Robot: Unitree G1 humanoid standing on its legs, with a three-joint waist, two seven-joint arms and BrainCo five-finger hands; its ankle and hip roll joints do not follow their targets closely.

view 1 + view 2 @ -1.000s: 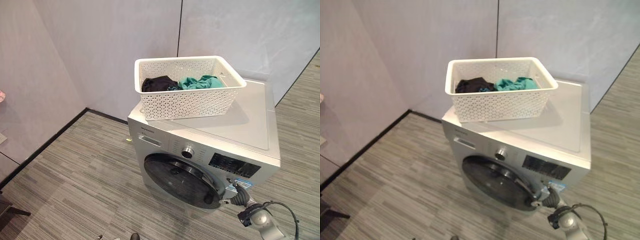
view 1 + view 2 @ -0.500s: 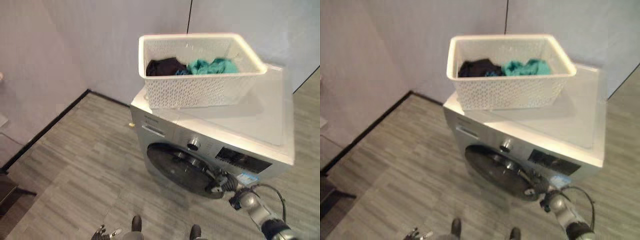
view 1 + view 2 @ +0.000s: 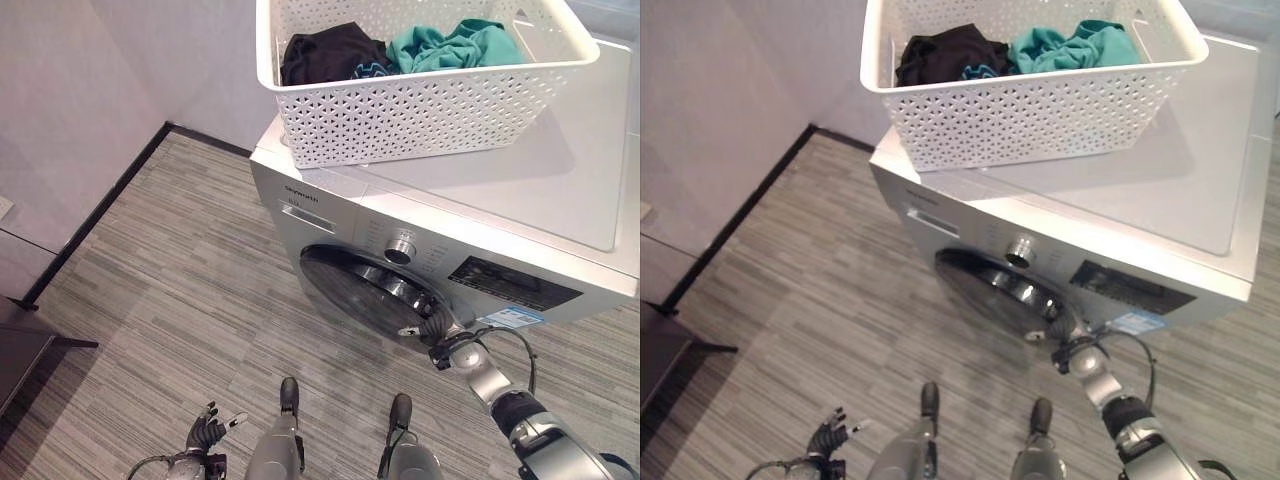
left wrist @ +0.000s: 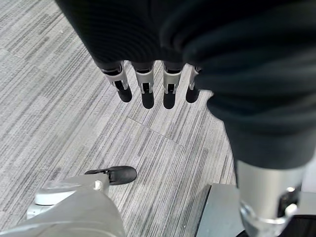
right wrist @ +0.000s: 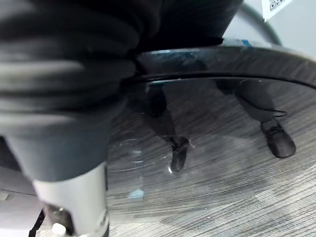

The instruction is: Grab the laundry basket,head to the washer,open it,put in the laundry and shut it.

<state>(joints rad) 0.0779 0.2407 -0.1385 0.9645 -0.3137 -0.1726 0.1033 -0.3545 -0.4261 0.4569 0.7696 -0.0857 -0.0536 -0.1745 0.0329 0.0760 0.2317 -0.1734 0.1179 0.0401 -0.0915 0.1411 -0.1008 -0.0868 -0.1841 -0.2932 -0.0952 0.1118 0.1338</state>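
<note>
Laundry is being carried in a white perforated laundry basket, which is standing on the flat top of the washer, toward its left and rear part. A black garment is lying in the basket's left half and a teal garment beside it on the right, the two touching. The washer's round dark glass door is being seen on its front face, with a silver dial and a dark display panel above it. The right robot hand is being held against the lower right edge of the door; its fingers are being hidden by its dark cover in the right wrist view, so whether they are clenched on anything cannot be told. The left robot hand is being held low over the grey striped floor, well apart from the washer, its fingers hanging straight and released, with nothing grasped. A dark baseboard is running along the wall at the left.
</note>
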